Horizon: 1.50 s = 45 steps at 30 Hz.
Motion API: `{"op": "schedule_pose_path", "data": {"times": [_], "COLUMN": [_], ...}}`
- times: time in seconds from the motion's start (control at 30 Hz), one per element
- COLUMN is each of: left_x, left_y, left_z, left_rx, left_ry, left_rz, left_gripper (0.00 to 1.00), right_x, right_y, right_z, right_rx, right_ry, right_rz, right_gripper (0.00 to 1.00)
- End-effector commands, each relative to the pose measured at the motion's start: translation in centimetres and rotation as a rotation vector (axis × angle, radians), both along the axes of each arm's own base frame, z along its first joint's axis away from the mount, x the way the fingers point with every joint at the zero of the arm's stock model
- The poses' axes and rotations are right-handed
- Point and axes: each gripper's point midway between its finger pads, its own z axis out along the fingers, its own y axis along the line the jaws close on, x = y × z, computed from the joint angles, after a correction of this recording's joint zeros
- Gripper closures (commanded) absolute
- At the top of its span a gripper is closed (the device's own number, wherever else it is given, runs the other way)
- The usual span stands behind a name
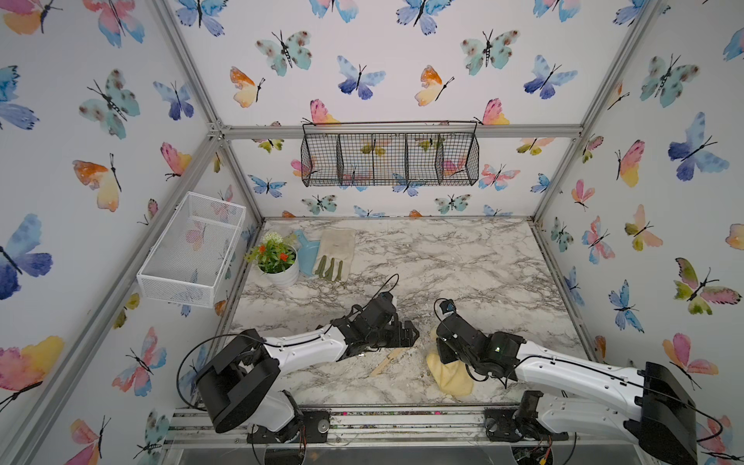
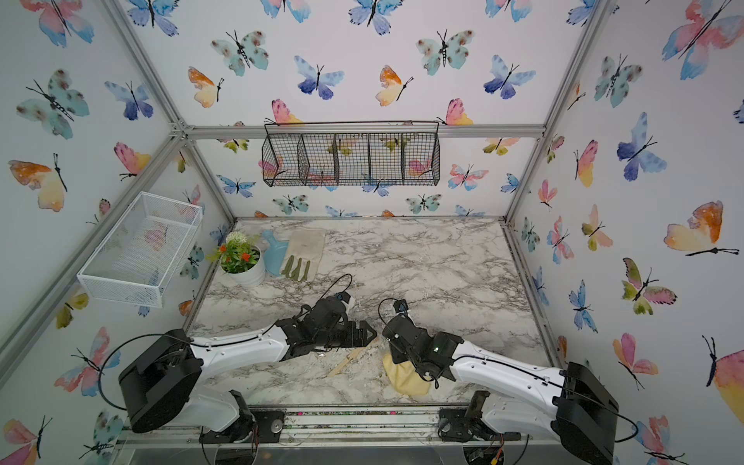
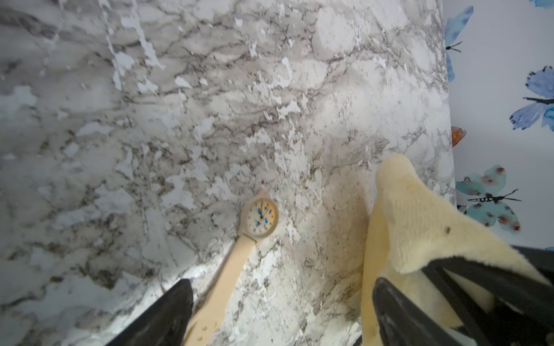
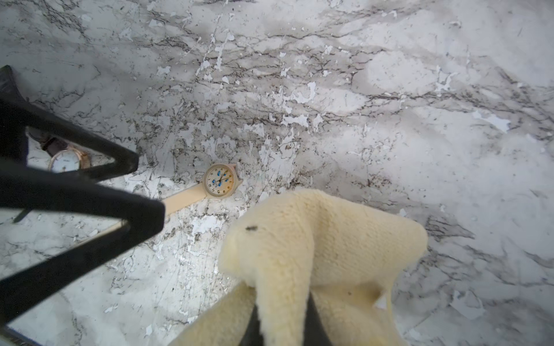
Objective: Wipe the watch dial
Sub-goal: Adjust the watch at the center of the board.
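The beige watch [image 3: 260, 218] lies flat on the marble worktop [image 3: 209, 104] near its front edge, between the two arms, face up, with its strap stretched out straight. In both top views the arm covers the case and only the strap shows. The dial [image 4: 219, 180] carries several small blue smudges. The left tool [image 3: 280, 287] hangs over the strap with its fingers [image 3: 172, 311] spread wide apart, holding nothing. The right tool [image 4: 284, 317] is clamped on a fluffy yellow cloth [image 4: 314, 239], which bunches up over its tips and hangs just beside the watch without touching the dial. A second watch [image 4: 67, 160], with a white face and a rose-gold case, lies on the worktop beyond the left tool.
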Motion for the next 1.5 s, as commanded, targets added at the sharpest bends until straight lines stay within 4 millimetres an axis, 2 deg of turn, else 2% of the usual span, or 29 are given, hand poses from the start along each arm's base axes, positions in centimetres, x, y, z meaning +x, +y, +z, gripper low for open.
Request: {"op": "schedule_pose_path", "data": {"times": [0.0, 0.23, 0.37, 0.5, 0.67, 0.83, 1.1, 1.33, 1.47], "left_x": [-2.7, -5.9, -6.6, -6.2, -5.3, -6.9, -9.0, -9.0, -8.0], "left_y": [1.5, 0.4, 0.1, 0.4, 0.4, -0.8, -1.0, -0.6, 0.7], "left_z": [-2.5, -4.1, -4.5, -3.8, -1.7, -0.9, -3.5, -5.5, -6.5], "left_rx": [0.079, 0.036, 0.029, 0.044, 0.083, 0.068, 0.034, 0.073, 0.124], "left_ry": [0.071, 0.142, 0.16, 0.131, 0.061, 0.063, 0.14, 0.15, 0.134], "left_rz": [-0.014, -0.058, -0.076, -0.065, -0.054, -0.087, -0.097, -0.091, -0.061], "left_gripper": [0.03, 0.0, 0.01, 0.01, 0.01, 0.01, 0.01, 0.02, 0.01], "right_x": [0.3, 0.2, 0.3, 0.3, 0.4, 0.5, 0.5, 0.3, 0.2], "right_y": [-0.5, -0.3, -0.5, -0.4, 0.0, 0.4, -0.2, -1.0, -1.0], "right_z": [-0.6, -0.6, -0.3, -0.5, -1.1, -1.5, -0.8, -0.7, -0.9], "right_rx": [-0.021, -0.018, -0.018, -0.022, -0.036, -0.042, -0.041, -0.044, -0.048], "right_ry": [0.0, 0.006, 0.001, 0.002, 0.012, 0.022, 0.001, -0.004, 0.004], "right_rz": [-0.022, -0.02, -0.024, -0.023, -0.013, -0.005, -0.02, -0.033, -0.03], "right_gripper": [0.98, 0.98, 0.98, 0.98, 0.98, 0.98, 0.98, 0.98, 0.98]}}
